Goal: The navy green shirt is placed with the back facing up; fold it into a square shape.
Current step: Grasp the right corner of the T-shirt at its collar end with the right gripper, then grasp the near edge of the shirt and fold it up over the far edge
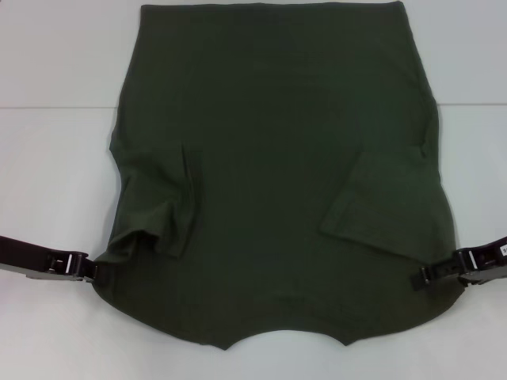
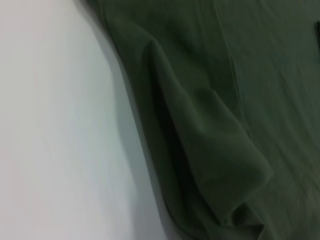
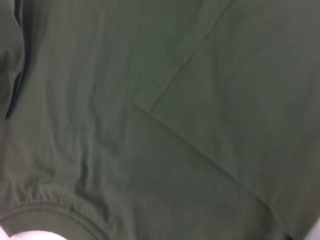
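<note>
Navy green shirt (image 1: 273, 150), a large dark olive short-sleeved cotton tee with its plain back up, lies spread on our white table (image 1: 55, 158), its long axis running straight away from us: the collar notch sits at the near edge and the hem is at the far end. Both sleeves are already turned inward onto the body, the left one (image 1: 162, 210) bunched and rumpled, the right one (image 1: 380, 202) lying as a flat, clean-edged flap.

Our left gripper (image 1: 93, 271) is low at the near left shoulder edge of the cloth, and our right gripper (image 1: 418, 279) is at the near right shoulder edge, so the two stand well apart with the whole width of the shirt between them, level with each other. At both tips the fingers meet the fabric edge, but we cannot tell whether they are pinching it or merely touching. The wrist views show cloth: the left looks along the crumpled sleeve fold (image 2: 210, 150) beside bare table, the right over the flat sleeve edge (image 3: 200, 145) and the collar seam.

We judge the coming move turns on this: the cloth lies inward from both fingertips, and the fold must travel along the long axis, collar end carried toward the hem, both arms equally near
</note>
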Tool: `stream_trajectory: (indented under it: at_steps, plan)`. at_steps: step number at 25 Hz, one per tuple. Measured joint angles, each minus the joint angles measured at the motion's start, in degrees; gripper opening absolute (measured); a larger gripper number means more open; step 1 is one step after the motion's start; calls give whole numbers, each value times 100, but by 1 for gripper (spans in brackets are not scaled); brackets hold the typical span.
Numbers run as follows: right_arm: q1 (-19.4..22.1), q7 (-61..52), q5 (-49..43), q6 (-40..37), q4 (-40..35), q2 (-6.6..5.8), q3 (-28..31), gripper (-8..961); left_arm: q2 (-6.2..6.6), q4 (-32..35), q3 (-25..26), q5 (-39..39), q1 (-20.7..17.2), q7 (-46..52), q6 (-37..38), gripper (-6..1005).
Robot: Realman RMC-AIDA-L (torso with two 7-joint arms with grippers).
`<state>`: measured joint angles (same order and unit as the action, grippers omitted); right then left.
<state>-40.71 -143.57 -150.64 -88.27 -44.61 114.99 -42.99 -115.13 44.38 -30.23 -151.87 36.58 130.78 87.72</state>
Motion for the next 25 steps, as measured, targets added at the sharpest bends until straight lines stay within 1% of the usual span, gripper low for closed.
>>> stream_trajectory:
  at_steps: [6,9,11,16,19,24,25]
  plan:
    - [-8,50,-20,-3,-1,6,-108,924,0,0,0,0,-2,-10,0,21]
    - [19,123,-42,92,-54,24,-442,879,0,0,22,12,-2,-24,0,21]
    - [19,131,-40,139,-71,46,-511,849,4,0,73,17,-2,-26,1,20]
    - [-6,146,-26,142,-74,47,-470,629,9,0,85,17,3,-27,14,20]
    - [-7,143,-19,145,-74,24,-464,387,9,0,84,18,8,-27,17,20]
    - [-8,138,-17,164,-71,17,-461,145,9,0,82,17,16,-14,18,20]
    - [-8,138,-18,166,-65,15,-460,137,9,0,81,17,16,-14,18,20]
